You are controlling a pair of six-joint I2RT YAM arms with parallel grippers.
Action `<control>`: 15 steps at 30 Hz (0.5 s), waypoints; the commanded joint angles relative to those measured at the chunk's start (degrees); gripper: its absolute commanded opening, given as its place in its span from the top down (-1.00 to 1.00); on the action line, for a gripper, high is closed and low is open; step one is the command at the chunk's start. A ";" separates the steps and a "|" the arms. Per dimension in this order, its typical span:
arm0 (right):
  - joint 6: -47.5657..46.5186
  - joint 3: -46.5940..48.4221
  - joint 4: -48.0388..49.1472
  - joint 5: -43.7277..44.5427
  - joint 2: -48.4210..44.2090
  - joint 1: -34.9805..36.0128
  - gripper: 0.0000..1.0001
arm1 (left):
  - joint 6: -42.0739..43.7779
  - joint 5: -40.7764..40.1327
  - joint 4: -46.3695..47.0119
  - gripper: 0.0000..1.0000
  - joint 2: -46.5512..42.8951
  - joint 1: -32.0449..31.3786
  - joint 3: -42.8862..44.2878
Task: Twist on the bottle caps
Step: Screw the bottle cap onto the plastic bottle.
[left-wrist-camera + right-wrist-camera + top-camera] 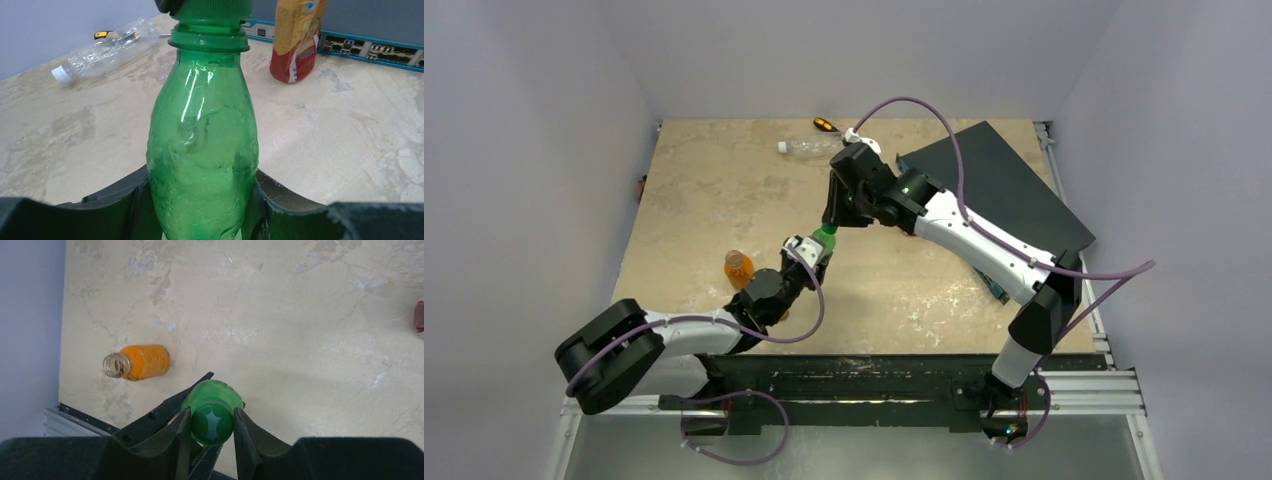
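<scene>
- Working over beige marbled tabletop (714,190).
- Holding translucent green bottle (202,150) upright near table centre, green cap (212,422) on neck.
- Clamping left gripper (201,200) around bottle's lower body.
- Pinching cap between right gripper (212,432) fingers, from above.

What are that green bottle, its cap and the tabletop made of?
Green bottle: probably thin tinted plastic; glossy, see-through, with light streaks. Cap: likely harder opaque plastic, matte, with a pale star mark. Tabletop: looks like beige stone or marble-pattern laminate; veined, mottled, cannot tell which.

Open surface (714,200) at left; obstacles: upright orange bottle (738,268) near, clear bottle (807,147) lying far, dark box (1014,170) right.
</scene>
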 commanded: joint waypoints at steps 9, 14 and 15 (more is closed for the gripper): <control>11.47 -0.84 -2.31 -13.45 1.75 4.45 0.75 | -1.54 -5.30 24.18 1.00 4.63 0.26 5.80; 12.66 -0.93 -2.48 -12.56 0.46 4.45 0.59 | -2.38 -4.51 24.79 1.00 5.92 0.23 5.68; 12.63 -0.65 -2.70 -12.05 0.15 4.45 0.55 | -2.50 -4.28 24.57 1.00 6.05 0.30 5.67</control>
